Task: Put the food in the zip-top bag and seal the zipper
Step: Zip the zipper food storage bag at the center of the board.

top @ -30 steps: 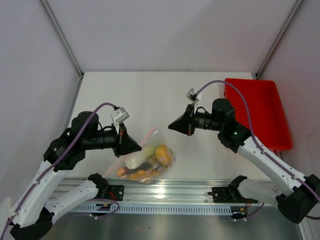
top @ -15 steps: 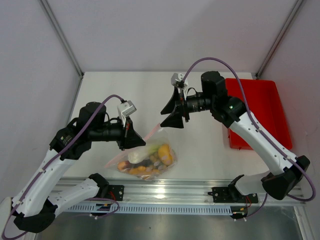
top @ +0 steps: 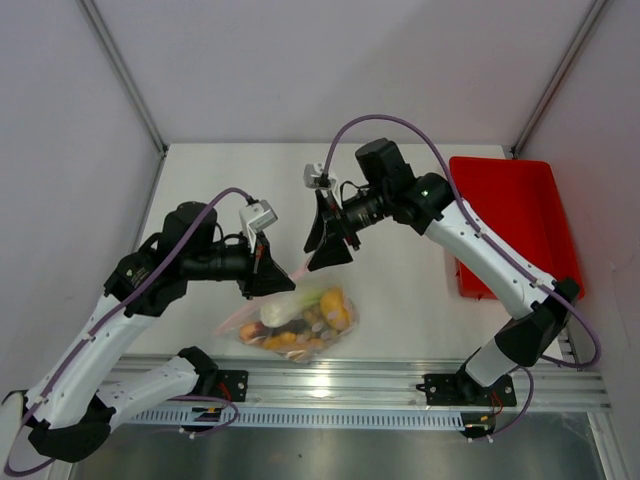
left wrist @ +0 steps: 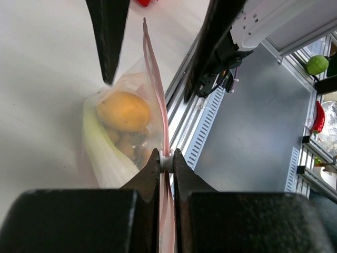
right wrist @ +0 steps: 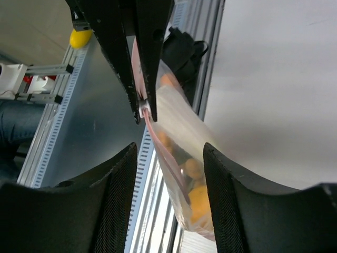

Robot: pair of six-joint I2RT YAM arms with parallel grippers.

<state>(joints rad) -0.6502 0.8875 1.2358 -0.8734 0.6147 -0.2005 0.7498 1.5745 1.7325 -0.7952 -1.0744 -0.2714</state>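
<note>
Your right arm has swung further toward 9 o'clock since half a second ago, so the right gripper [top: 312,256] now sits just beside the left gripper [top: 284,282], where a wider gap lay between them before. The left gripper has hardly shifted. Its fingers [left wrist: 152,174] are pressed together on the zipper [left wrist: 156,95], pinching the pinkish strip partway along; the right wrist camera shows you the same pinch. The right gripper's fingers [right wrist: 118,200] stand wide apart, one on each side of the strip towards one end, and I cannot tell whether either touches it. The zip-top bag [top: 300,322] has its zipper edge lifted by that pinch. Its filled lower part hangs above the tabletop [top: 400,200] close to the 6 o'clock edge, at about 5 o'clock from the left gripper. The food is inside it: a yellow lemon [left wrist: 124,111] up near the zipper, the leek stalk [left wrist: 100,153] along one side, and smaller orange and dark pieces too jumbled to tell apart. The red tray [top: 515,225] lies well apart at 3 o'clock
</note>
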